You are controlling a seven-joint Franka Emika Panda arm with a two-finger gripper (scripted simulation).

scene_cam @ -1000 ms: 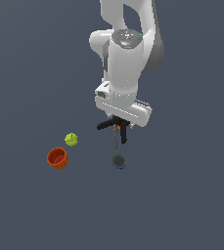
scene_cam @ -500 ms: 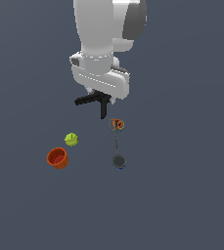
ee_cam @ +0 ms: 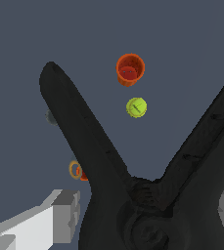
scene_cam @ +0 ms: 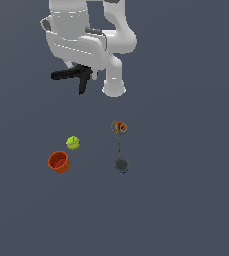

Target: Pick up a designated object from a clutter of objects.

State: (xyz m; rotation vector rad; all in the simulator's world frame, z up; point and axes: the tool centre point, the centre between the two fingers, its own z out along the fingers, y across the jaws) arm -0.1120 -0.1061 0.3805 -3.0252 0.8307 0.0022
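Note:
The designated object, a black spring clamp [scene_cam: 72, 76] with two splayed handles, hangs high above the floor, held under the white hand. My gripper [scene_cam: 82, 73] is shut on it. In the wrist view the clamp [ee_cam: 108, 166] fills most of the picture as a wide V, gripped low down between my grey fingers [ee_cam: 55, 217]. The rest of the clutter of objects lies far below the gripper on the floor: an orange-red cup [scene_cam: 59, 162], a yellow-green ball [scene_cam: 73, 143], orange-handled scissors [scene_cam: 119, 128] and a dark round disc [scene_cam: 121, 165].
The arm's white base link [scene_cam: 113, 87] stands just to the exterior view's right of the held clamp. In the wrist view the cup [ee_cam: 130, 69], the ball [ee_cam: 136, 107], the scissors' loops [ee_cam: 76, 170] and the disc [ee_cam: 50, 117] show between and beside the clamp's handles.
The arm has risen and swung toward the exterior view's left, carrying the clamp up off the floor. The scissors, once hidden beneath the hand, now show. The other objects have not moved.

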